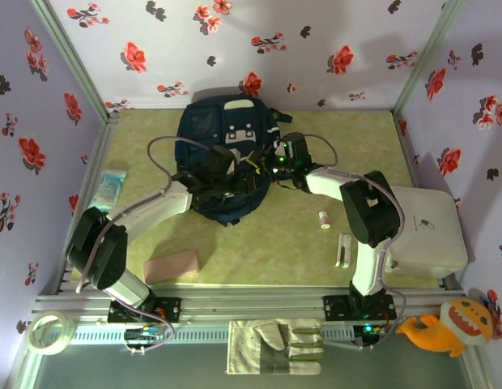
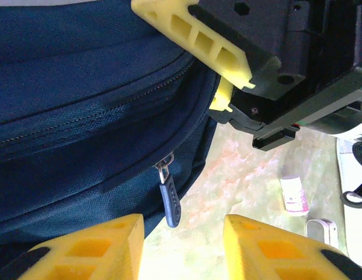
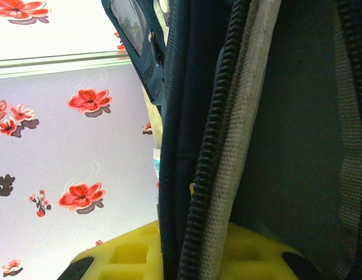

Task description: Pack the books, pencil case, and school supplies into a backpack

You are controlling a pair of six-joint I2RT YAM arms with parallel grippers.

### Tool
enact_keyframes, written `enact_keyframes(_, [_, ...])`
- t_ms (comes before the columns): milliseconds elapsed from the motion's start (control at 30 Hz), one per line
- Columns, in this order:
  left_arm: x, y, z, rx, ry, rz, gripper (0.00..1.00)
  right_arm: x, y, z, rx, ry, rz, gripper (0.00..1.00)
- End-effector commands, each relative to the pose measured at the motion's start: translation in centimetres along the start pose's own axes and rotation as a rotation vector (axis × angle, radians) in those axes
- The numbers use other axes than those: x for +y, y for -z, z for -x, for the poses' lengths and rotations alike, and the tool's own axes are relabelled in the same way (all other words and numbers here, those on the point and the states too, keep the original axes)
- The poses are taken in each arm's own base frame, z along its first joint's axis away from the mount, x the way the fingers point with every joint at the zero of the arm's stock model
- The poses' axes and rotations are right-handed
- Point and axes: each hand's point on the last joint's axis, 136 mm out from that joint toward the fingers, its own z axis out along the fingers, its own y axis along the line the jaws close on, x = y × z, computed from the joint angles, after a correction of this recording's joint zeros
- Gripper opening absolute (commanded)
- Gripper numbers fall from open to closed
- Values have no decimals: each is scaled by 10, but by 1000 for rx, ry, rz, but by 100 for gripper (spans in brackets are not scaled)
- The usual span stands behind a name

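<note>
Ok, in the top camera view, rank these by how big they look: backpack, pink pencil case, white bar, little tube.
Largest to smallest:
1. backpack
2. pencil case
3. white bar
4. tube
All lie on the table, so nearness hardly skews it.

I read the backpack (image 2: 82, 116) as matt woven cloth; its zip pull (image 2: 171, 201), lower centre, is dull plastic on shiny metal; the table (image 2: 239, 175) looks glossy.
</note>
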Motion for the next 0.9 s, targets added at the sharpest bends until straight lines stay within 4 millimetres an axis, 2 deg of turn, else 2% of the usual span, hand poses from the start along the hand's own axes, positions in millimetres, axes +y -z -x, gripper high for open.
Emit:
enact_keyframes(0, [-1,-10,6,-20,25,7,37,44,1,-3,-7,73,114,10])
enact_keyframes(300, [-5,-25,8,4,27,-1,28,45,2,-6,-3,76,120,11])
enact_keyframes(533, [2,-30,5,11,30,33,19,43,2,-6,-9,75,119,10])
enact_keyframes(733, [9,-24,6,-3,20,66,2,45,8,1,-50,90,120,8])
enact_keyframes(867, [15,-12,11,-32,-47,104,0,50,22,14,-103,146,109,5])
